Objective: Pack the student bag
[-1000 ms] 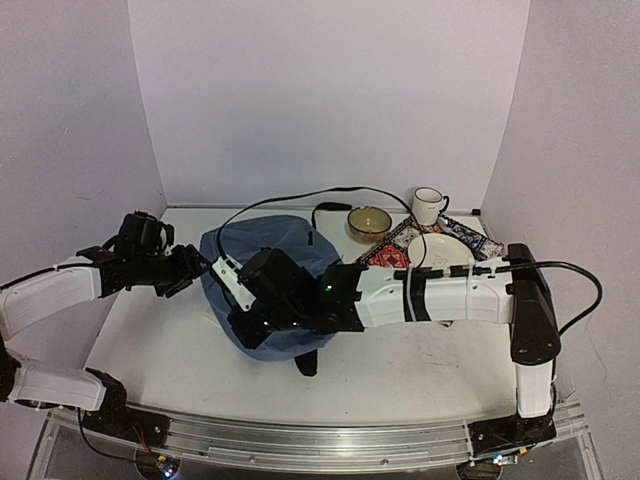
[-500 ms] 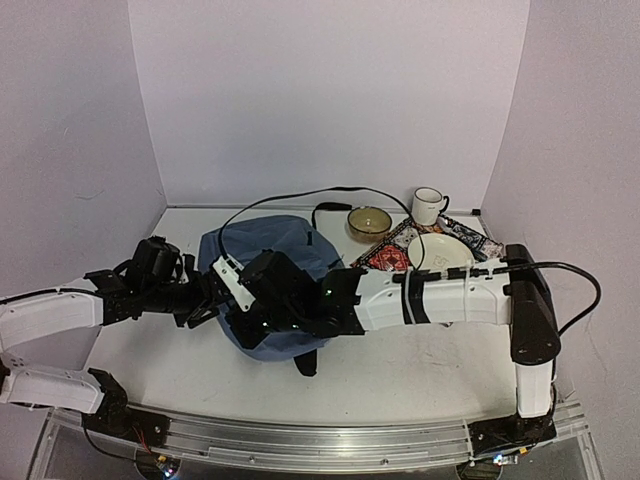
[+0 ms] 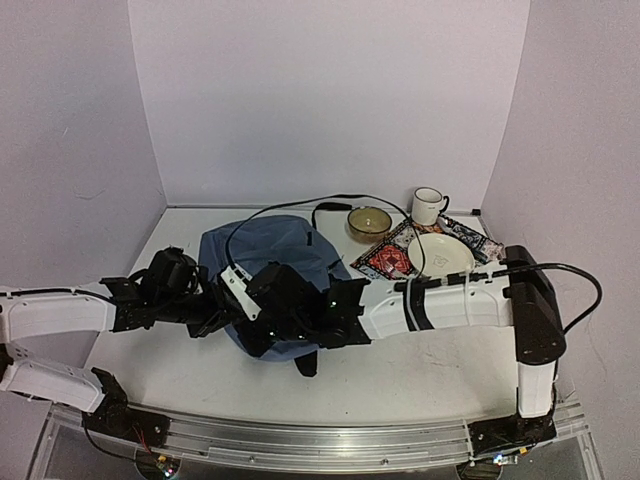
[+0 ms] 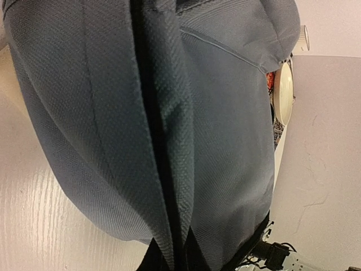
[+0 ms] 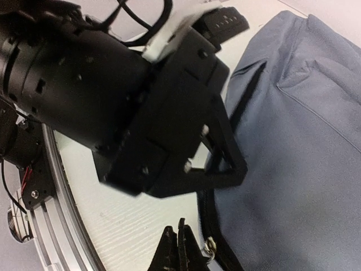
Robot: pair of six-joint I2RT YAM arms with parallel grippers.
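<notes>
Top external view: the student bag (image 3: 285, 245) slumps mid-table (image 3: 430, 365). The left gripper (image 5: 241, 167) pinches its edge. The right gripper (image 5: 179, 247), closed, sits beside a zip pull (image 5: 210, 247). The print on the red patterned item (image 3: 385, 262) is too small to read.

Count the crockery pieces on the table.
3: a brown bowl just beyond the student bag, to its right; a white mug at the back right; a cream plate on the patterned cloth. Others may be hidden inside or behind the bag.
</notes>
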